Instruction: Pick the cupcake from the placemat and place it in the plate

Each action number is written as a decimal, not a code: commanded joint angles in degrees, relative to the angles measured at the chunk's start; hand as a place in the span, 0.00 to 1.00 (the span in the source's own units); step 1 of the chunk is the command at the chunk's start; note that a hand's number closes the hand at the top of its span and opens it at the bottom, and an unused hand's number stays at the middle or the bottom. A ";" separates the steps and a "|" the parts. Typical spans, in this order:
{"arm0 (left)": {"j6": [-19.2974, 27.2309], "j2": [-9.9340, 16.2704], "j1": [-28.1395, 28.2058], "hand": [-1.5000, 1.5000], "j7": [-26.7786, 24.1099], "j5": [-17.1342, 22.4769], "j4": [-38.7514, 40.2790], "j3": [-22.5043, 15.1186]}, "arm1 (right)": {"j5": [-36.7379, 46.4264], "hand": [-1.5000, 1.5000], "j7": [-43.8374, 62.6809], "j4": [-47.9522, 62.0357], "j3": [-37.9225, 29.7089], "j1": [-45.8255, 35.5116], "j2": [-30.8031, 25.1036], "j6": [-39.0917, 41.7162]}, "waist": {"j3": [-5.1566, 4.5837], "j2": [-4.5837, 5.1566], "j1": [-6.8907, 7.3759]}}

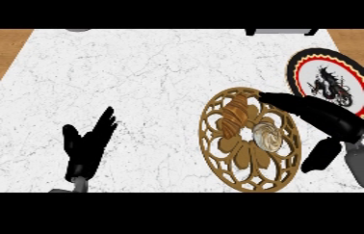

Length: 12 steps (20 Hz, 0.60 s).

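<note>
A cream-topped cupcake (268,135) sits on a round brown openwork placemat (249,177), right of centre. A croissant (234,117) lies on the same mat, just to the cupcake's upper left. My right hand (320,117) reaches over the mat's right edge with fingers stretched out above the cupcake and thumb hanging below; it is open and holds nothing. The plate (302,67), black-rimmed with a red ring and a dark dragon picture, lies at the far right, partly behind that hand. My left hand (85,146) rests open at the lower left, fingers up.
White marble counter top with wooden floor showing at both upper corners. A grey object (280,32) and another grey shape (78,30) peek in at the far edge.
</note>
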 commanded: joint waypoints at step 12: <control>-0.56 -3.54 -1.54 0.50 5.15 -3.60 -2.17 1.80 | 16.05 0.00 0.39 0.73 -0.95 1.81 7.55 -3.22 | -0.08 0.10 0.05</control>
